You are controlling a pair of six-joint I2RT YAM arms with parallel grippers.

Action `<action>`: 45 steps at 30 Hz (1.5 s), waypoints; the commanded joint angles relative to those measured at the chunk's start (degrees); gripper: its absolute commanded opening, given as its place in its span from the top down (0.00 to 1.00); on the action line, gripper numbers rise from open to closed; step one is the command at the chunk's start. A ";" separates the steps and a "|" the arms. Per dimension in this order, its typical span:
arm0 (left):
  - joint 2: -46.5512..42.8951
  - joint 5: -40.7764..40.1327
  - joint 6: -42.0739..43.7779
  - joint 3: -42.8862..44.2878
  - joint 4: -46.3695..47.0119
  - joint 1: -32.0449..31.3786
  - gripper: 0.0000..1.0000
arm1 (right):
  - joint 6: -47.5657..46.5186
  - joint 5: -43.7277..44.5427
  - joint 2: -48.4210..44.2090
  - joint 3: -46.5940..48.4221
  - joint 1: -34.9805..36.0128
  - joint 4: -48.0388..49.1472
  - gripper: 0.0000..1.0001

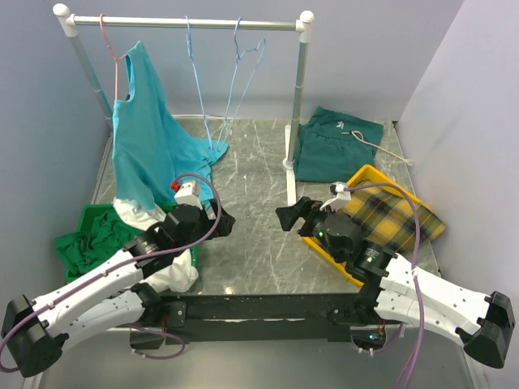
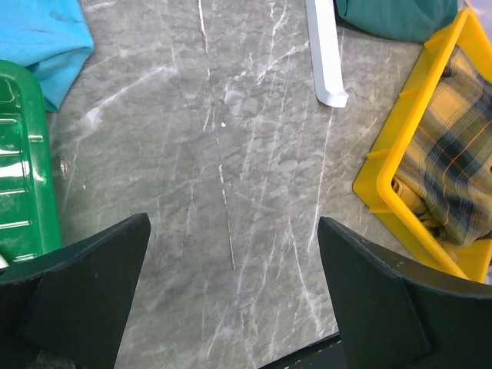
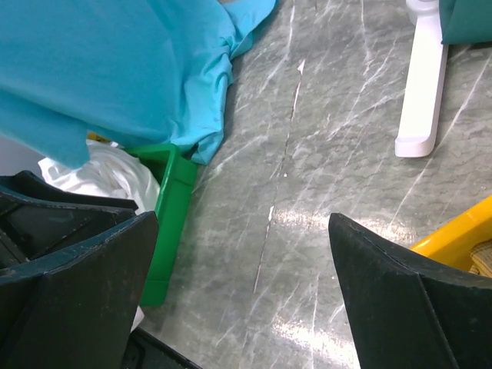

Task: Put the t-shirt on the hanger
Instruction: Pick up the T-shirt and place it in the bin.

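Observation:
The green t-shirt lies crumpled in a green bin at the left, partly under a white cloth. Two light-blue wire hangers hang bare on the white rail. My left gripper is open and empty over the bare table, just right of the bin; the left wrist view shows its jaws wide apart. My right gripper is open and empty, facing the left one; the right wrist view shows its jaws wide apart. The t-shirt does not show in either wrist view.
A turquoise shirt hangs on a pink hanger and drapes onto the table. A dark teal garment lies at the back right. A yellow tray holds plaid cloth. The rack's right post and foot stand mid-table.

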 commanded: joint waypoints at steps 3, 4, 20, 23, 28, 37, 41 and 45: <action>-2.63 -5.01 -6.39 0.56 -3.18 0.07 0.04 | -0.49 -0.01 0.44 0.15 -0.41 0.95 0.00; -3.16 -6.15 -7.88 1.35 -7.02 0.08 0.04 | -0.49 -0.10 0.52 0.15 -0.41 1.04 0.00; -11.08 -29.73 -22.94 4.87 -29.57 11.11 0.01 | -0.05 -5.46 1.93 -0.90 -0.41 4.11 0.00; -8.79 -26.05 -17.93 4.70 -26.93 18.67 0.01 | -0.14 -5.99 1.49 -0.55 -0.41 3.33 0.00; -9.57 -19.97 -17.47 2.50 -23.41 28.45 0.12 | -0.14 -5.82 -0.18 -1.34 -0.41 2.97 0.00; -13.89 -12.94 -12.30 5.48 -18.83 39.62 0.18 | -0.58 -6.52 0.17 -1.52 -0.41 2.53 0.00; -11.69 -11.62 -10.62 8.30 -19.19 46.02 0.15 | -0.75 -6.87 0.17 -1.61 -0.41 2.44 0.00; -9.85 -2.75 -9.74 7.95 -16.65 58.15 0.12 | -1.10 -7.48 0.35 -1.34 -0.41 2.18 0.00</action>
